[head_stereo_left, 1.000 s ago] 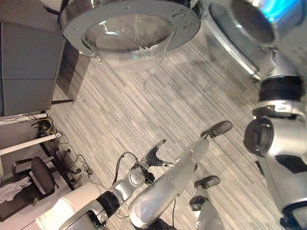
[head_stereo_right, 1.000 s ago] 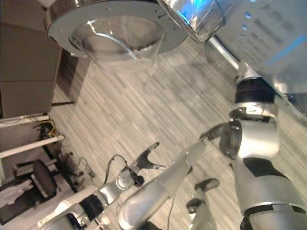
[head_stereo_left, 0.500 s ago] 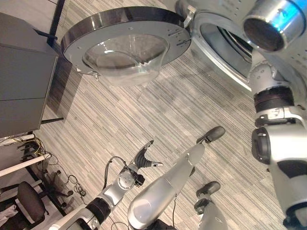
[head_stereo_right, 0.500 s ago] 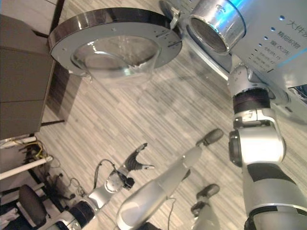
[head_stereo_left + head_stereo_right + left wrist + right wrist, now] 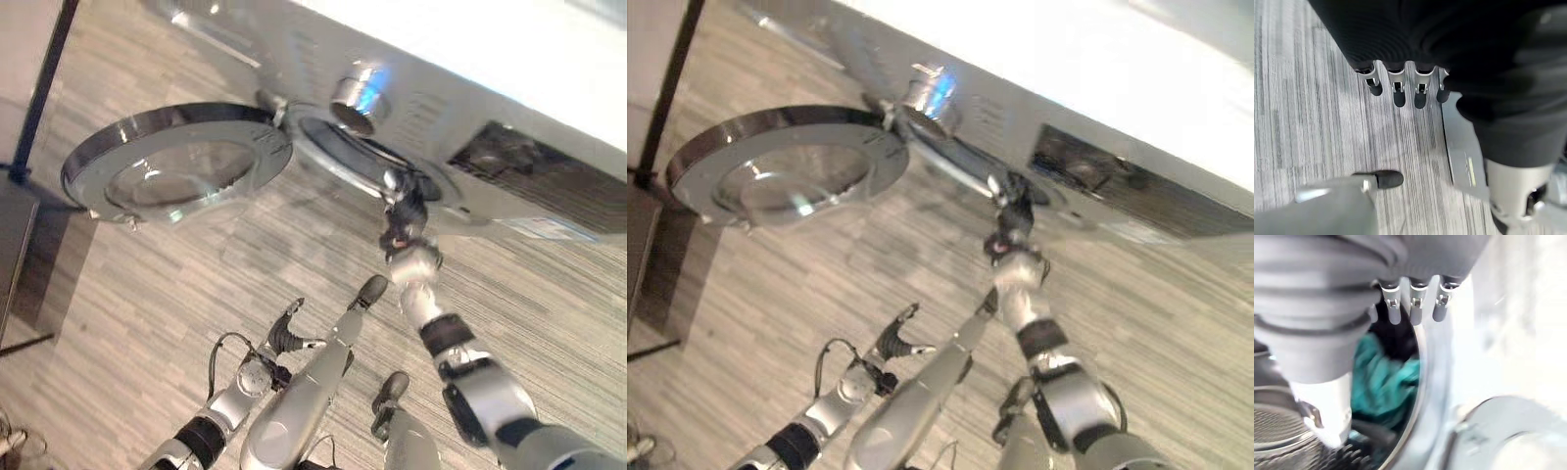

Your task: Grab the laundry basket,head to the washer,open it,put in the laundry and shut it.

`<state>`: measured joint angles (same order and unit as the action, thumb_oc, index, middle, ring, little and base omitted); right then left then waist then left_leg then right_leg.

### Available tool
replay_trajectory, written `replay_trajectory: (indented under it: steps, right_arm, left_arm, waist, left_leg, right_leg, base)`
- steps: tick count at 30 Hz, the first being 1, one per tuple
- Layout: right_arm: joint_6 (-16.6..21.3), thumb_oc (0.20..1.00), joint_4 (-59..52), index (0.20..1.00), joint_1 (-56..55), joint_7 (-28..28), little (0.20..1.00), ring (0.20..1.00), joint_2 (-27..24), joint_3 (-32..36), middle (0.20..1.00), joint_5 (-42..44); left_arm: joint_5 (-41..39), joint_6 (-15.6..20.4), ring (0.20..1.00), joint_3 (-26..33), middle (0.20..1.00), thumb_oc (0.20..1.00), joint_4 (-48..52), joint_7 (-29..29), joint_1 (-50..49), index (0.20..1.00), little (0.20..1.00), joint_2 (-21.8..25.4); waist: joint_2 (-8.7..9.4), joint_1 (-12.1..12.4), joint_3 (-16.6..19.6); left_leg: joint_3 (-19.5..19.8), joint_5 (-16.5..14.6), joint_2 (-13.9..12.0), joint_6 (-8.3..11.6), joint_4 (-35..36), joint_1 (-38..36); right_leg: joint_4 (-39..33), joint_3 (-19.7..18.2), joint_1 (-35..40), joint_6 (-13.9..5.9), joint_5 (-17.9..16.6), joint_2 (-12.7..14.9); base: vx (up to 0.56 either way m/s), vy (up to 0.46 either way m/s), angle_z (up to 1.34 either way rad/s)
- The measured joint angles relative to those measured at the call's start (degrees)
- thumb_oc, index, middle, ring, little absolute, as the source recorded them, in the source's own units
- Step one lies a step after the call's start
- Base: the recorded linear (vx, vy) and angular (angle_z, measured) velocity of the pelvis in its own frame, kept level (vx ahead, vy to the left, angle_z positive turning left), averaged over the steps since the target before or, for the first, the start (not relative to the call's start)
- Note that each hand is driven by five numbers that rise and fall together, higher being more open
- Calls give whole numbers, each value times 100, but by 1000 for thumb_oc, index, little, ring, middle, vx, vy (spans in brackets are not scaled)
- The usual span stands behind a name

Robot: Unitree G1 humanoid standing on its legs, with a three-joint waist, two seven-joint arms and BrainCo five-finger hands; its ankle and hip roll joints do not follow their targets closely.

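1. Teal cloth, the laundry (image 5: pixel 1382 382), lies bunched inside the washer drum (image 5: pixel 1288 431), just past the door opening's rim; it looks soft and crumpled, with dark fabric behind it.
2. The right hand (image 5: pixel 1413 303) is at the washer (image 5: pixel 509 147) opening, fingers relaxed and straight, holding nothing.
3. The step in hand appears to be finishing the loading: push the cloth well behind the rim so nothing trails out, then draw the hand clear.
4. The round glass door (image 5: pixel 176 166) hangs wide open beside the opening, ready to be swung shut.
5. The left hand (image 5: pixel 1400 88) hangs low over the striped floor (image 5: pixel 176 284), away from the washer, fingers loose, empty.
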<state>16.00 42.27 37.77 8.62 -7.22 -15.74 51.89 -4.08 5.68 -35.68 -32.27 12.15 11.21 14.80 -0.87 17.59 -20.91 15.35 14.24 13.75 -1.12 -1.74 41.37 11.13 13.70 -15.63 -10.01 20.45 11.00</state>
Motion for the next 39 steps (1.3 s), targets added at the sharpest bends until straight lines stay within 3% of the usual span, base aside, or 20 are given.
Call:
replay_trajectory:
  steps: [6, 9, 12, 15, 16, 18, 21, 23, 25, 26, 29, 32, 33, 34, 35, 36, 39]
  right_arm:
    - [-373, 1000, 676, 1000, -688, -216, 1000, 1000, 63, -363, 1000, -346]
    - [-691, 1000, 785, 1000, -1453, -372, 1000, 1000, -132, -590, 1000, -1060]
    - [-896, 1000, 918, 1000, -1999, -472, 1000, 1000, -309, -543, 1000, -1607]
    - [-1019, 1000, 1002, 1000, -2690, -685, 1000, 1000, -581, -133, 1000, -2236]
    - [-1049, 1000, 1493, 1000, -2949, -694, 1000, 1000, -702, 321, 1000, -2506]
    - [-1145, 1000, 1685, 1000, -3165, -705, 1000, 1000, -947, 391, 1000, -2759]
    - [-1255, 1000, 2076, 1000, -3265, -796, 1000, 1000, -1001, 390, 1000, -3050]
    - [-1269, 1000, 2217, 1000, -3326, -884, 1000, 1000, -814, 260, 1000, -3220]
    - [-1269, 1000, 2320, 1000, -3276, -901, 1000, 1000, -747, 138, 1000, -3404]
    - [-1274, 1000, 2487, 1000, -3241, -882, 1000, 1000, -729, 35, 1000, -3714]
    - [-1353, 1000, 2571, 1000, -3367, -860, 1000, 1000, -726, 35, 1000, -3880]
    - [-1379, 1000, 2676, 1000, -3416, -795, 1000, 1000, -729, 40, 1000, -3978]
    - [-1386, 1000, 2709, 1000, -3349, -749, 1000, 1000, -733, 11, 1000, -4034]
    - [-1394, 1000, 2714, 1000, -3250, -732, 1000, 1000, -712, 33, 1000, -4117]
    - [-1390, 1000, 2660, 1000, -3180, -715, 1000, 1000, -683, 61, 1000, -4150]
    - [-1373, 1000, 2520, 1000, -3187, -663, 1000, 1000, -706, 96, 1000, -4156]
    - [-1422, 1000, 2479, 1000, -3280, -620, 1000, 1000, -795, 29, 1000, -4213]
  left_arm:
    - [-50, -56, 1000, -104, 1000, 1000, -259, -28, -2, 1000, 1000, -218]
    - [-51, -93, 1000, -1, 1000, 1000, -254, -144, -21, 1000, 1000, -154]
    - [-46, -96, 1000, 416, 1000, 1000, -263, -235, -188, 1000, 1000, -76]
    - [-21, -124, 1000, 980, 1000, 1000, -538, -345, -495, 1000, 1000, 44]
    - [7, -143, 1000, 1275, 1000, 1000, -944, -378, -765, 1000, 1000, 101]
    - [10, -163, 1000, 1440, 1000, 1000, -1129, -395, -1044, 1000, 1000, 203]
    - [12, -180, 1000, 1616, 1000, 1000, -1340, -442, -1175, 1000, 1000, 331]
    - [9, -215, 1000, 1723, 1000, 1000, -1468, -503, -1289, 1000, 1000, 343]
    - [5, -219, 1000, 1707, 1000, 1000, -1530, -569, -1270, 1000, 1000, 292]
    - [7, -244, 1000, 1661, 1000, 1000, -1592, -656, -1265, 1000, 1000, 164]
    - [0, -240, 1000, 1513, 1000, 1000, -1634, -694, -1282, 1000, 1000, -121]
    - [-55, -267, 1000, 1435, 1000, 1000, -1676, -738, -1269, 1000, 1000, -307]
    - [-76, -277, 1000, 1445, 1000, 1000, -1681, -744, -1227, 1000, 1000, -309]
    - [-104, -287, 1000, 1439, 1000, 1000, -1650, -781, -1073, 1000, 1000, -255]
    - [-102, -305, 1000, 1465, 1000, 1000, -1555, -815, -1047, 1000, 1000, -170]
    - [-102, -317, 1000, 1477, 1000, 1000, -1492, -834, -1020, 1000, 1000, -147]
    - [-89, -329, 1000, 1483, 1000, 1000, -1118, -853, -1136, 1000, 1000, -161]
  waist:
    - [47, -275, 16]
    - [115, -446, 36]
    - [381, -616, 197]
    - [622, -776, 356]
    - [652, -960, 713]
    - [558, -1084, 1099]
    - [456, -1196, 1298]
    - [399, -1232, 1544]
    - [396, -1226, 1557]
    - [310, -1281, 1585]
    - [250, -1280, 1655]
    - [240, -1193, 1607]
    - [298, -1169, 1565]
    - [573, -1162, 1462]
    - [721, -1184, 1410]
    - [767, -1259, 1388]
    - [425, -1317, 1459]
  left_leg:
    - [-3, -16, -192, 45, 2, -337]
    - [-27, -24, -237, 7, 5, -699]
    - [-224, -198, -382, -25, 0, -896]
    - [-581, -358, -446, -160, -2, -1461]
    - [-846, -535, -517, -240, 42, -1850]
    - [-986, -582, -688, -315, 195, -2160]
    - [-1171, -610, -943, -372, 470, -2753]
    - [-1315, -580, -1138, -336, 616, -2917]
    - [-1369, -557, -1208, -297, 665, -3003]
    - [-1289, -533, -1257, -198, 691, -3074]
    - [-1147, -482, -1271, 83, 627, -3084]
    - [-851, -609, -1348, 375, 183, -3020]
    - [-869, -555, -1372, 698, -130, -2832]
    - [-1318, -465, -1311, 773, -551, -2455]
    - [-1639, -630, -1420, 555, -657, -2397]
    - [-1751, -699, -1763, 469, -675, -2422]
    - [-1047, -571, -2426, 660, -265, -2758]
  right_leg:
    - [-166, -29, 392, 97, -125, -224]
    - [-269, -40, 827, 163, -181, -284]
    - [-465, -78, 1063, 224, -291, -303]
    - [-447, -228, 1477, 145, -451, -185]
    - [-255, -230, 1635, 83, -587, -120]
    - [307, -204, 1433, 93, -715, -110]
    - [821, -180, 1359, 94, -783, -123]
    - [137, -309, 1342, 178, -788, -468]
    - [-368, -415, 1299, 199, -840, -704]
    - [-720, -586, 1387, 609, -1221, -963]
    - [-1350, -491, 1867, 803, -1525, -1170]
    - [-1375, -184, 2090, 1050, -1502, -1314]
    - [-1331, -171, 2059, 1213, -1467, -1226]
    - [-1395, -28, 2053, 1330, -1671, -944]
    - [-1471, -54, 2065, 1334, -1722, -837]
    - [-1554, -22, 2128, 1339, -1738, -771]
    - [-1574, -104, 2212, 1344, -1758, -1009]
  base:
    - [-88, 53, -5]
    - [26, 69, -4]
    - [99, 149, -23]
    - [148, 146, -62]
    - [149, 125, -98]
    - [134, 98, -89]
    - [117, -13, -60]
    - [82, -84, -59]
    - [100, -113, -18]
    - [102, -135, 16]
    - [48, -112, 37]
    - [4, -6, 46]
    - [11, 56, 17]
    - [46, 40, 3]
    - [145, 76, 4]
    - [124, 57, 4]
    - [90, 106, -6]
